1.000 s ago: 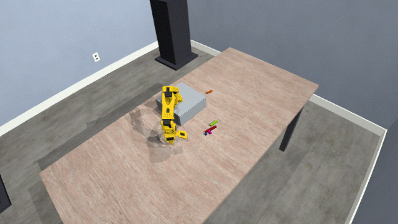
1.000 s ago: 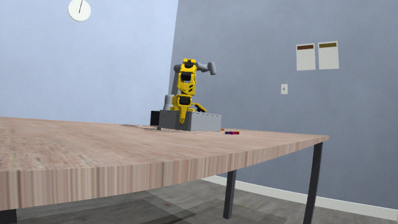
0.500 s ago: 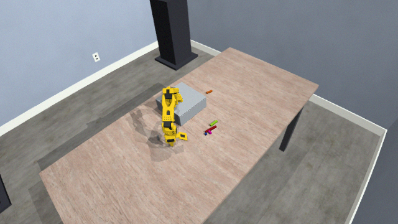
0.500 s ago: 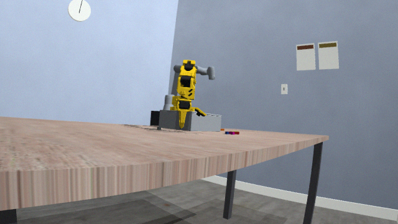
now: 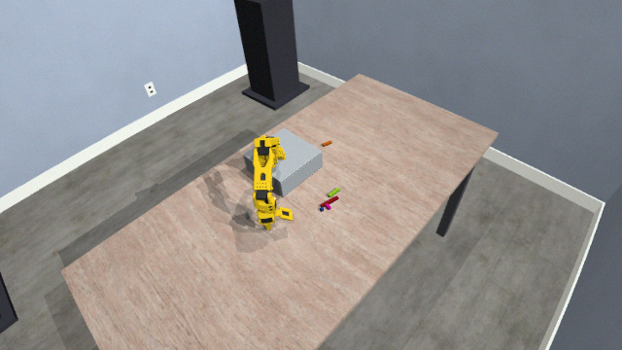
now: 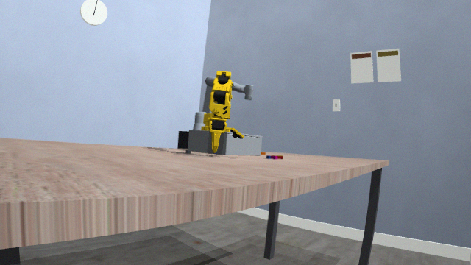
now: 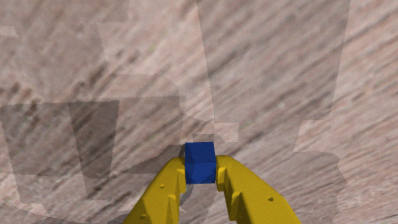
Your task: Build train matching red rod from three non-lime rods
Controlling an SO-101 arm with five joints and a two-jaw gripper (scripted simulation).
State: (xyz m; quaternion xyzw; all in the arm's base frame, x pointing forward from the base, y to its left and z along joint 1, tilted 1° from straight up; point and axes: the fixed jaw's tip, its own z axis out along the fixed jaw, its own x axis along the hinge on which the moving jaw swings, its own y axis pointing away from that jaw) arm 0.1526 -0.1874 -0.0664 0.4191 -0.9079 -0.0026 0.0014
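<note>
Our gripper (image 7: 200, 175) clenched on blue rod (image 7: 200, 162) over counter (image 5: 379, 146), red rod (image 5: 329, 200) at 3 o'clock, orange rod (image 5: 327, 143) at 1

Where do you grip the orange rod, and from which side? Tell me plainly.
Grip the orange rod at its middle, coming straight down from above, jaws closing across its narrow width. It lies flat on the table, apart from the other rods, with wood showing along both long sides, so fingers likely fit there. The gripper is shut on a blue rod; release that first.
</note>
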